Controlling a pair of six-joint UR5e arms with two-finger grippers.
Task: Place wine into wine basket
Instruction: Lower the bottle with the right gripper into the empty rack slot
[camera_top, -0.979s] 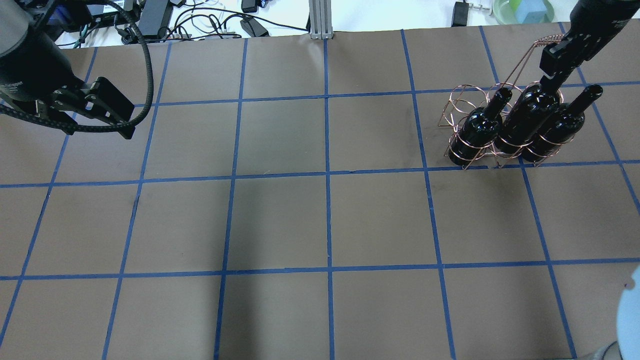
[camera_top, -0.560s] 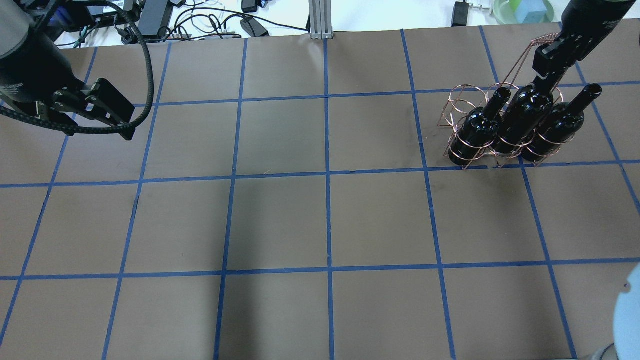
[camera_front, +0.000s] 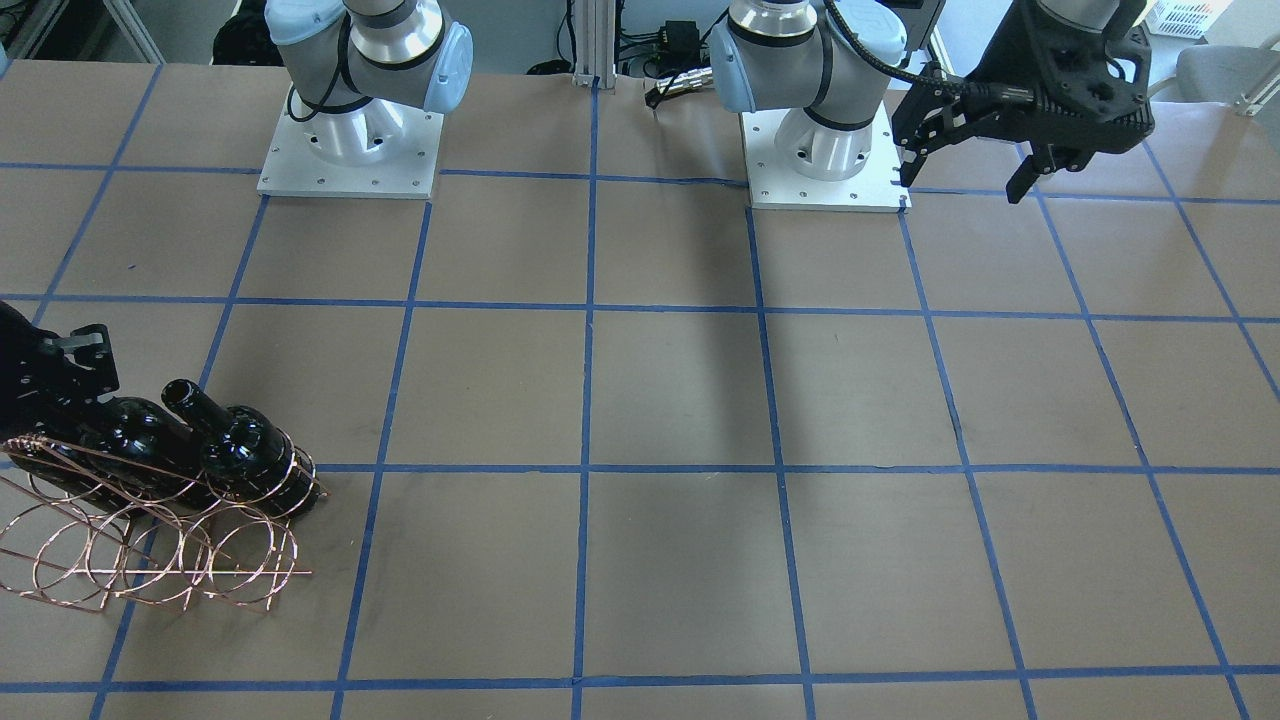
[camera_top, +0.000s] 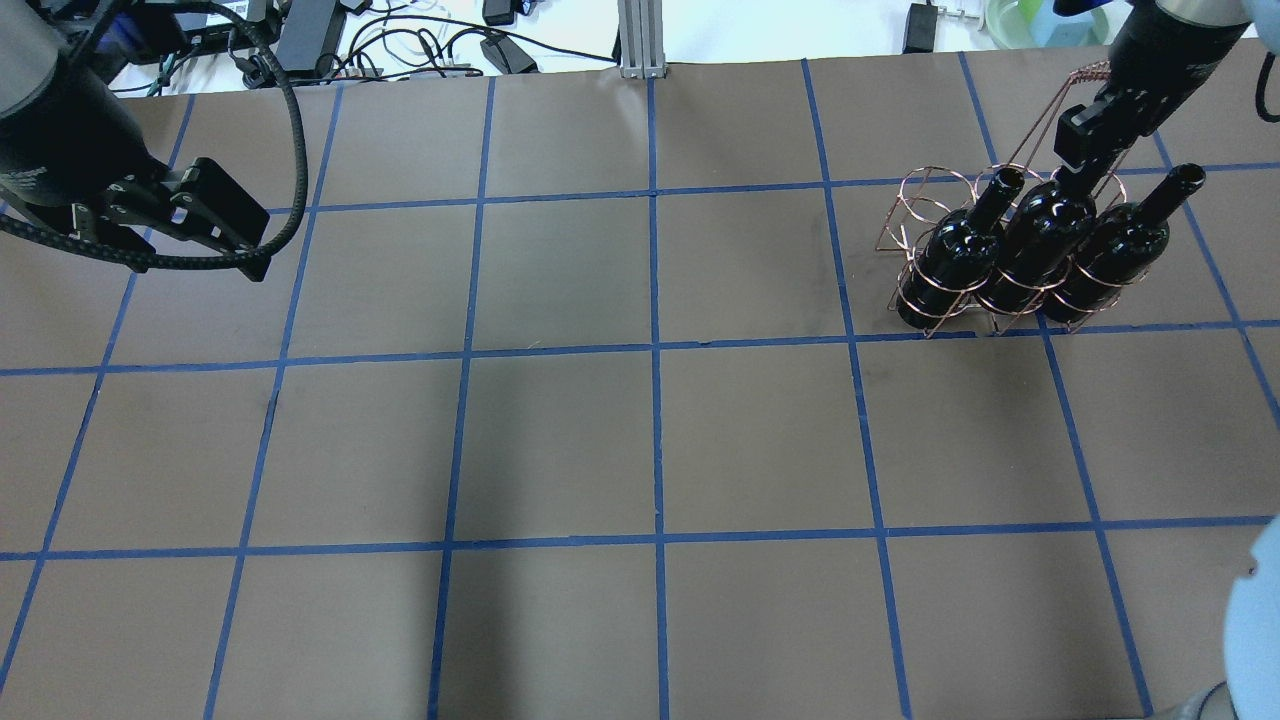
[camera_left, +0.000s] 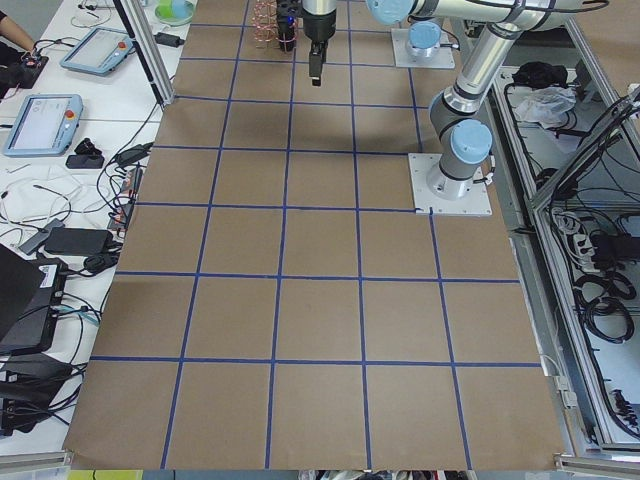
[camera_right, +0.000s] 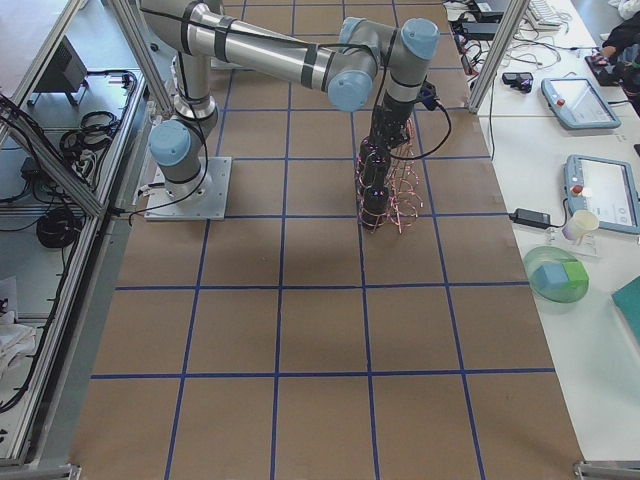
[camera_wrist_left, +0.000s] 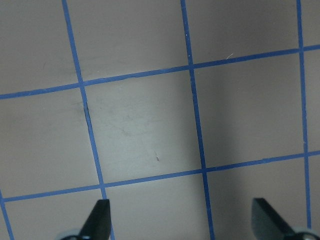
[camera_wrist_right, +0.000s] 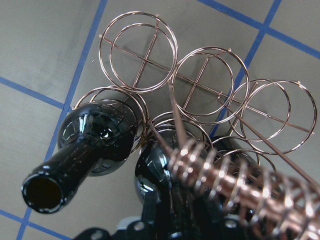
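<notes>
The wine basket (camera_top: 921, 196), a copper wire rack, stands at the far right of the table. Three dark wine bottles stand in its front row of loops. My right gripper (camera_top: 1085, 142) is shut on the neck of the middle bottle (camera_top: 1040, 232), which sits low in the middle loop. The other two bottles (camera_top: 955, 255) (camera_top: 1115, 252) flank it. In the right wrist view the basket's back loops (camera_wrist_right: 145, 55) are empty, and its twisted handle (camera_wrist_right: 240, 192) crosses over the held bottle (camera_wrist_right: 152, 175). My left gripper (camera_top: 230, 235) is open and empty at the far left, and its wrist view (camera_wrist_left: 182, 220) shows only table.
The brown table surface (camera_top: 650, 440) carries a blue tape grid. Cables and power supplies (camera_top: 400, 45) lie beyond its far edge. A green bowl (camera_top: 1045, 20) sits off the table at the back right. Both arm bases (camera_front: 350, 150) stand at the robot side.
My right gripper has moved down with the middle bottle, which now sits deeper in the basket's middle loop. The left arm has not moved.
</notes>
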